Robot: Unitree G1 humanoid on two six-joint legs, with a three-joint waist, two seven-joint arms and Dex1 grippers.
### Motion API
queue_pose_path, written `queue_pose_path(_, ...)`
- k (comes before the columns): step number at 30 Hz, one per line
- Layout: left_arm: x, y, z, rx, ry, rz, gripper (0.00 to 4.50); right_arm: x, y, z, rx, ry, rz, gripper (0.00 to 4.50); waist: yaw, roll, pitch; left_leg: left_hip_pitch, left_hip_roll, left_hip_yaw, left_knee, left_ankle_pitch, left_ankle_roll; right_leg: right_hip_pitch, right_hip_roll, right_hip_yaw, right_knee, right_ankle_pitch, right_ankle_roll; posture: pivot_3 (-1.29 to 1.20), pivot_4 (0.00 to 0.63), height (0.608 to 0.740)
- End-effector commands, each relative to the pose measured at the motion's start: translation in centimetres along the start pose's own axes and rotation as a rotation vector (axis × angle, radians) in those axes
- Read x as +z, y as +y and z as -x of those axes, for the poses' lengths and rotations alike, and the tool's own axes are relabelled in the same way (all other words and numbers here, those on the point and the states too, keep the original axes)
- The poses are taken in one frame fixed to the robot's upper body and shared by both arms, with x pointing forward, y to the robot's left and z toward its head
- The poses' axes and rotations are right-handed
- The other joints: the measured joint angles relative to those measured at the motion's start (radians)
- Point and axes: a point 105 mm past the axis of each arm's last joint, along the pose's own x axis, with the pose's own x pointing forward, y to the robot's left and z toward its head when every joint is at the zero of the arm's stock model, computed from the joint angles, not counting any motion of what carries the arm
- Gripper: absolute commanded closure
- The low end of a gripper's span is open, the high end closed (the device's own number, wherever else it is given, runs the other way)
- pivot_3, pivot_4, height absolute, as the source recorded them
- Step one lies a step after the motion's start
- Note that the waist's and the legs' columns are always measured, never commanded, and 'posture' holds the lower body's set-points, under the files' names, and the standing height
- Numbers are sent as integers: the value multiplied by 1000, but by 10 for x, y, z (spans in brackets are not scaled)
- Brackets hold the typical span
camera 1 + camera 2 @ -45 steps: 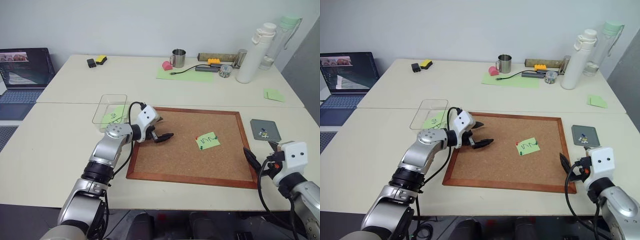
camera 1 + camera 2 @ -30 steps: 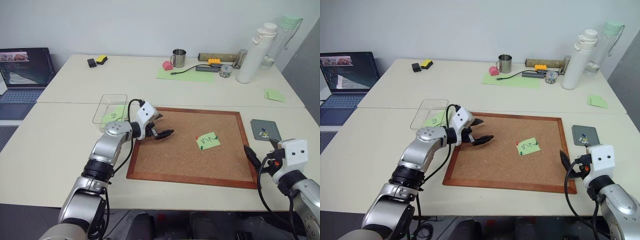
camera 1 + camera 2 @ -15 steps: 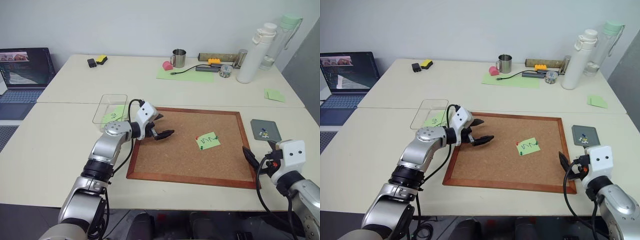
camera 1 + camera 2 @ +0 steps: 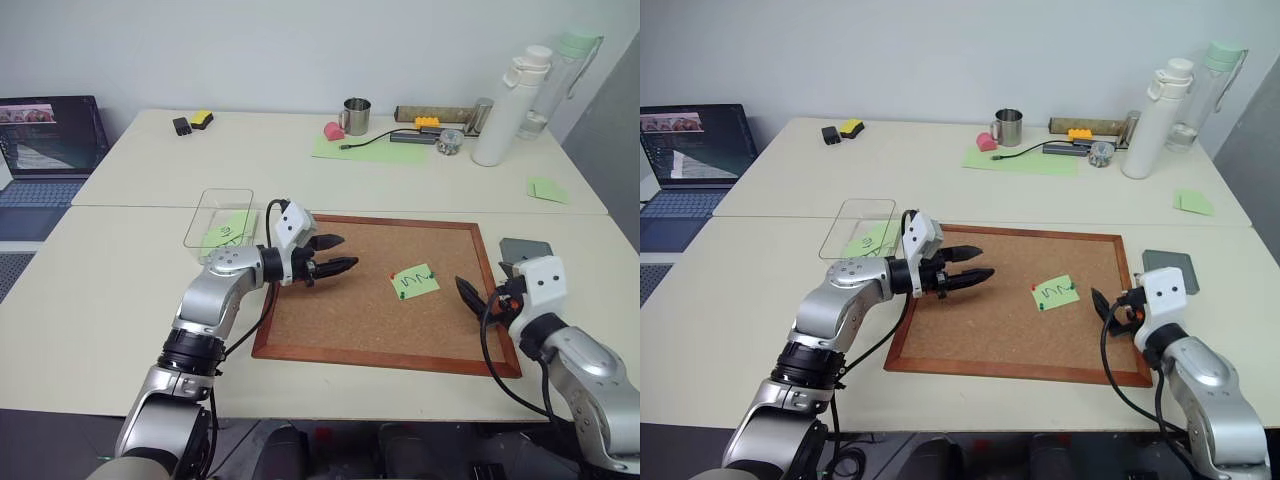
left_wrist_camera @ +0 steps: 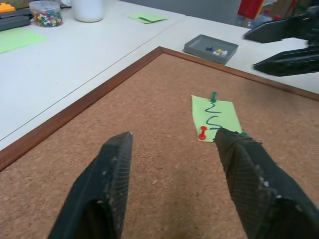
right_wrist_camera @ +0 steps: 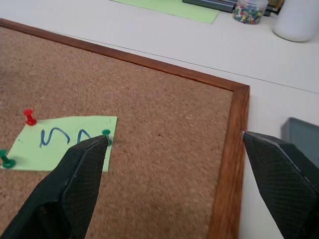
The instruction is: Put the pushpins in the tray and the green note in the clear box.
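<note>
The green note (image 4: 414, 281) with its zigzag squiggle lies on the cork board, held by pushpins: one red pushpin (image 4: 394, 275) and two green ones (image 6: 106, 133) (image 6: 6, 160). My right gripper (image 4: 468, 293) is open above the board's right edge, just right of the note, with nothing in it. Behind it, the grey tray (image 4: 521, 248) is partly covered; in the left wrist view the tray (image 5: 198, 46) holds a few pins. My left gripper (image 4: 340, 254) hovers open and empty over the board's left part. The clear box (image 4: 222, 222) stands beyond the board's left corner, with a scribbled green note in it.
The cork board's wooden frame (image 4: 385, 359) is raised. On the far table are a metal mug (image 4: 357, 115), a large green sheet (image 4: 368, 149), a jar of pins (image 4: 450, 142), two bottles (image 4: 505, 110) and a folded green note (image 4: 546, 188). A laptop (image 4: 48, 145) is at far left.
My right gripper has moved forward and left over the board's right edge, in front of the tray. My left gripper's fingers have narrowed, and it has risen a little.
</note>
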Motion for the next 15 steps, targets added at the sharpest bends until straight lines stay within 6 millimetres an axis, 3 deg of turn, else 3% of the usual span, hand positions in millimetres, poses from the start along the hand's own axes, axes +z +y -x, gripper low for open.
queue_pose_path(1, 7, -5, -5, -10, -23, -40, 2797, 7, 5, -8, 13, -40, 12, 0, 1, 0, 0, 0, 0, 0, 0, 0, 0, 0, 0, 0, 0, 0, 0, 0, 150, 740)
queue_pose_path(10, 1, -13, -10, -19, -25, -33, 4473, 12, 18, -25, 35, -63, -11, 0, 0, 0, 0, 0, 0, 0, 1, 0, 0, 0, 0, 0, 1, 0, 0, 0, 150, 740)
queue_pose_path(15, -9, -17, -14, -27, 0, -24, 4473, 8, 23, -32, 39, -57, -12, 0, 0, 0, 0, 0, 0, 0, 1, 0, 0, 0, 0, 0, 1, 0, 0, 0, 150, 740)
